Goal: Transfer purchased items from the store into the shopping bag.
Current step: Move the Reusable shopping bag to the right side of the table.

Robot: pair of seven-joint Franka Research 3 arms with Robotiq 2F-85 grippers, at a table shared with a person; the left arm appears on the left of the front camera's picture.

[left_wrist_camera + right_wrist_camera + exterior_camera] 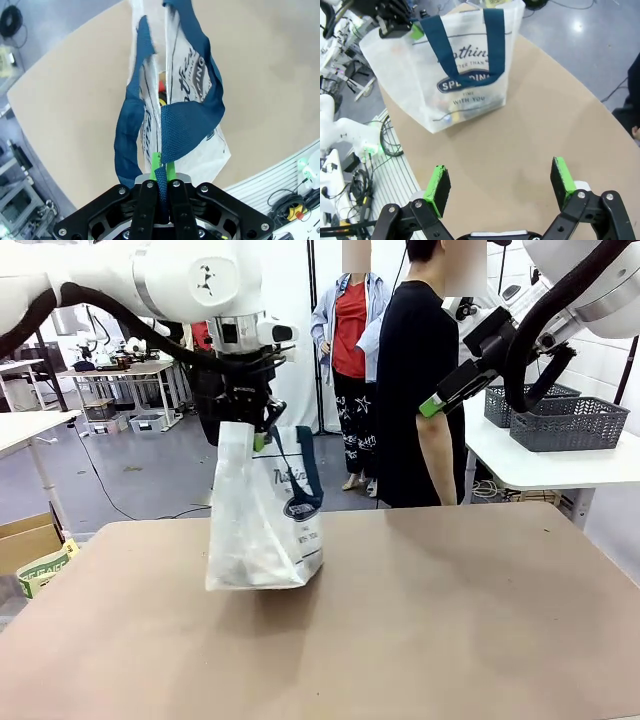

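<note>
One bag [262, 530], 2 tools: left [162, 170] clenched on strap [187, 125], right [500, 187] released.

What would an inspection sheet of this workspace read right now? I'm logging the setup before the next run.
Surface: tan table, bare under the bag.
Job's things: shopping bag hanging from the left gripper just above the table, items inside dimly visible; grey baskets on a white side table.
Clutter: nothing seen on the table.
Grippers: left gripper shut on the bag's navy handle; right gripper open, raised, its fingers apart and empty.
Cables: black hose along the right arm; cords on the floor.
Surroundings: a person at the far side.
</note>
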